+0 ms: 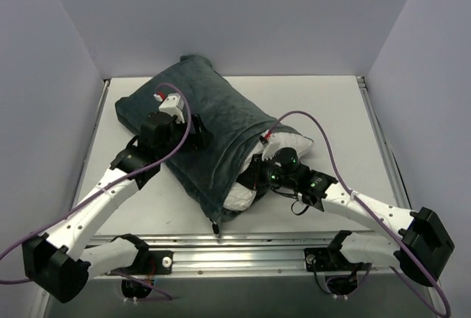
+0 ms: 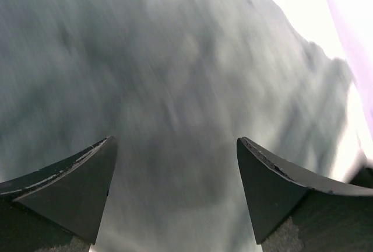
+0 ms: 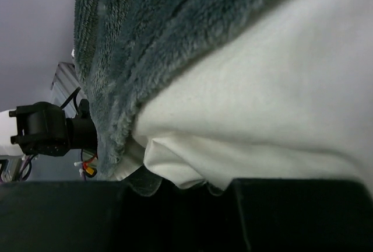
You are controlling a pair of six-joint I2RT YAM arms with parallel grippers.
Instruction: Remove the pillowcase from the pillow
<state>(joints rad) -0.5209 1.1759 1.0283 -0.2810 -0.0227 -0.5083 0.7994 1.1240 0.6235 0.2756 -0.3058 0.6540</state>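
The dark grey-teal pillowcase [image 1: 221, 115] lies diagonally from the back left to the front middle of the table. The white pillow [image 1: 292, 143] pokes out of its open end at the right front. My left gripper [image 1: 193, 134] is open, fingers spread, high over the middle of the pillowcase [image 2: 175, 77]; that view is blurred. My right gripper [image 1: 252, 177] is at the open end, closed on a bunched fold of the white pillow [image 3: 262, 100], beside the pillowcase edge [image 3: 145, 42]. The fingertips of the right gripper [image 3: 179, 191] are dark and partly hidden.
The white table [image 1: 338, 112] is walled at the back and both sides. An aluminium rail [image 1: 243, 248] runs along the front edge. Purple cables [image 1: 324, 130] loop over both arms. A zipper pull [image 1: 216, 227] hangs at the pillowcase's near corner.
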